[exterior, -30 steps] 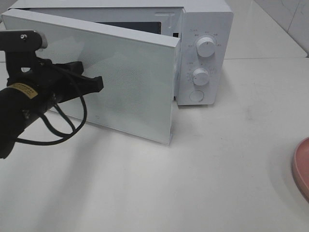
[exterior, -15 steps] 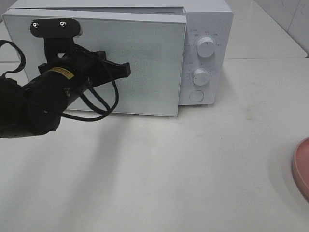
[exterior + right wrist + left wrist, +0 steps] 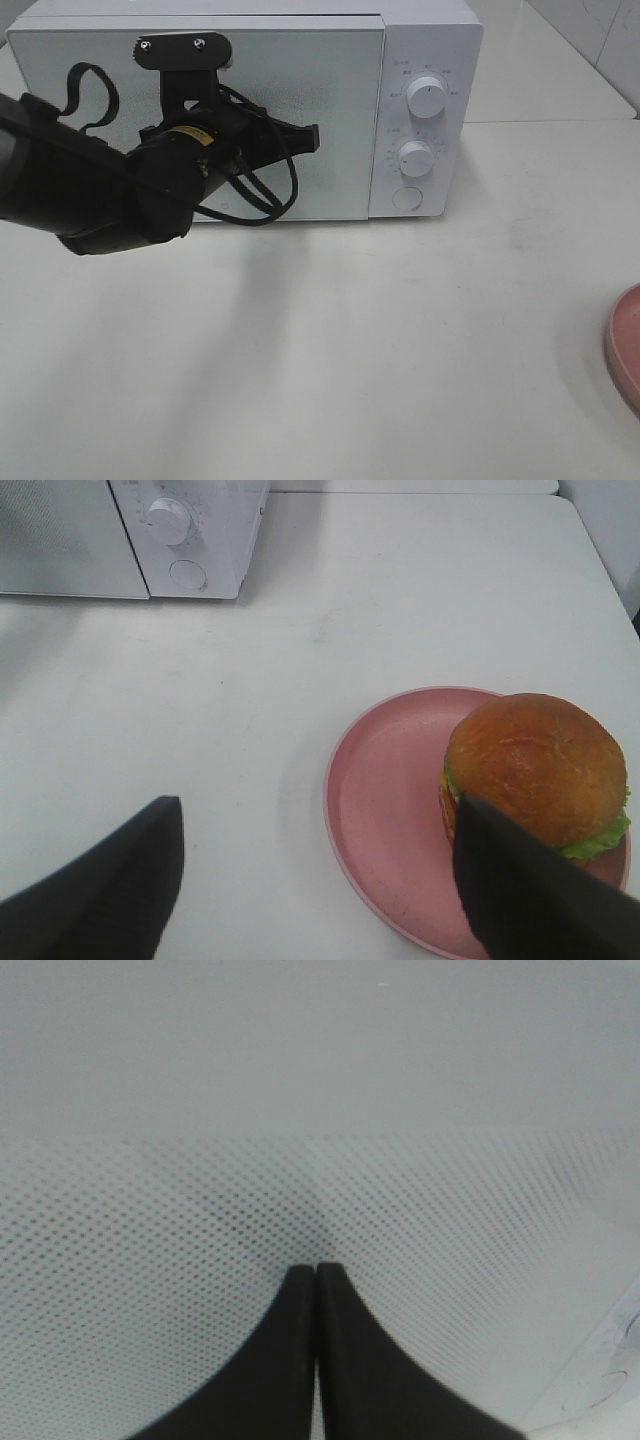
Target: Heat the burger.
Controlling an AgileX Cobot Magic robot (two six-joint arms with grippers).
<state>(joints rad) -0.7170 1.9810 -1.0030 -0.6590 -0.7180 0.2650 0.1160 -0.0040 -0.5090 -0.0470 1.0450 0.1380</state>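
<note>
The burger (image 3: 535, 765), with a golden-brown bun and green lettuce, sits on a round pink plate (image 3: 390, 810) in the right wrist view. It is out of the exterior view. My right gripper (image 3: 318, 815) is open and empty above the table, with the burger just beside one finger. The white microwave (image 3: 430, 50) stands at the back with its door (image 3: 340, 90) closed. My left gripper (image 3: 312, 138) is shut and empty, its fingertips (image 3: 300, 1285) pressed against the door's dotted window.
The microwave panel has two knobs (image 3: 428, 100) (image 3: 415, 158) and a round button (image 3: 406, 198). The pink plate's edge (image 3: 628, 345) shows at the right border of the exterior view. The white table (image 3: 400, 350) stretches in front of the microwave.
The microwave door has swung from half open to fully closed. My left gripper has moved right and toward the microwave, staying against the door.
</note>
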